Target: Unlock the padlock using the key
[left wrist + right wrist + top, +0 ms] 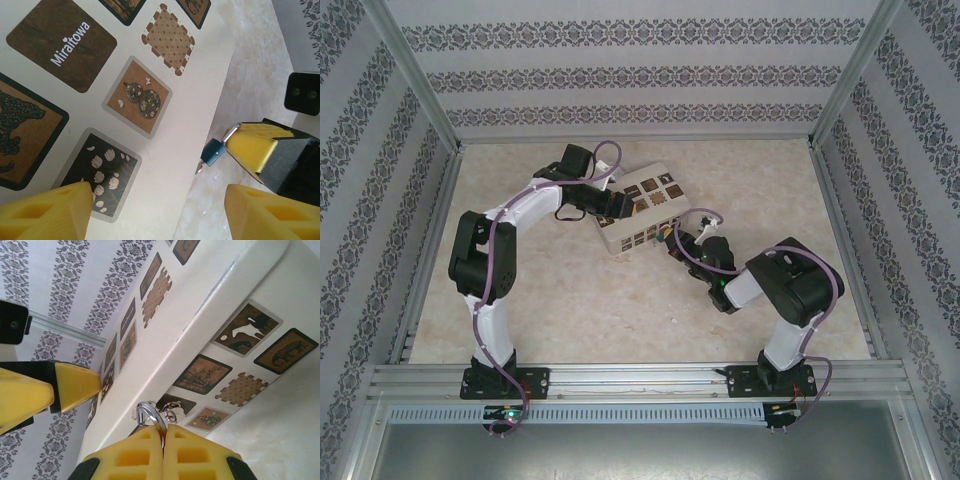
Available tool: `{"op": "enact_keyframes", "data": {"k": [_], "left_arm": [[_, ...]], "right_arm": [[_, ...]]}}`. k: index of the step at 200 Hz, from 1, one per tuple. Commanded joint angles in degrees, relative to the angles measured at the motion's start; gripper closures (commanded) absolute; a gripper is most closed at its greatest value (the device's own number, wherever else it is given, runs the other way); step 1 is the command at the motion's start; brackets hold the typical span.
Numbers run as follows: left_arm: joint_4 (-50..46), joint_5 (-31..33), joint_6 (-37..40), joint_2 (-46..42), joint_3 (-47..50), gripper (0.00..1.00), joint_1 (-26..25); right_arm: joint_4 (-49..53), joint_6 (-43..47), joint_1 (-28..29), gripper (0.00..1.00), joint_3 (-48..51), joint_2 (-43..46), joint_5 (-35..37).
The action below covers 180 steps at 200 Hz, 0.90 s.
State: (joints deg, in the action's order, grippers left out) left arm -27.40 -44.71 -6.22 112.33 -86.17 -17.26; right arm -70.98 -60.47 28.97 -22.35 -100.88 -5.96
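The padlock's blue body [216, 151] hangs beside the edge of the white box [200, 95], just above the table. Its silver shackle [148, 412] loops out past the tips of my right gripper [163, 432], which is shut on the padlock next to the box's metal clasp [173, 412]. A thin silvery sliver, apparently the key [200, 166], pokes out of the body's lower end. My left gripper [157, 210] is open over the box's lid, one finger over the lid, the other over the table near the padlock. It holds nothing.
The white box [638, 205] with brown patterned squares lies mid-table, the left gripper over its left part, the right one at its right part. Patterned walls and metal rails [430, 120] enclose the marbled table [580, 300]. The right arm crowds the box's near right corner.
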Motion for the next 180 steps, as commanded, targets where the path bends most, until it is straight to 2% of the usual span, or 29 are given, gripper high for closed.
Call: {"op": "enact_keyframes", "data": {"k": [1,50,107,141,180], "left_arm": [[0.5,1.8,0.4,-2.9,2.4,0.29,-0.4],[6.4,3.8,-0.2,-8.7,6.6,0.29,-0.5],[11.6,8.0,-3.6,-17.2,10.5,0.27,-0.4],[16.3,10.8,-6.8,-23.8,15.5,0.26,-0.3],[15.4,17.6,-2.9,-32.6,21.5,0.23,-0.2]], "right_arm": [[1.3,2.8,-0.8,1.00,1.8,4.1,1.5],[13.2,7.8,-0.8,1.00,4.2,15.3,2.5],[35.0,15.1,-0.8,1.00,3.0,31.7,3.3],[46.9,17.7,-0.8,1.00,-0.9,39.2,2.6],[58.9,19.8,-0.5,1.00,-4.0,43.6,0.9]]}}
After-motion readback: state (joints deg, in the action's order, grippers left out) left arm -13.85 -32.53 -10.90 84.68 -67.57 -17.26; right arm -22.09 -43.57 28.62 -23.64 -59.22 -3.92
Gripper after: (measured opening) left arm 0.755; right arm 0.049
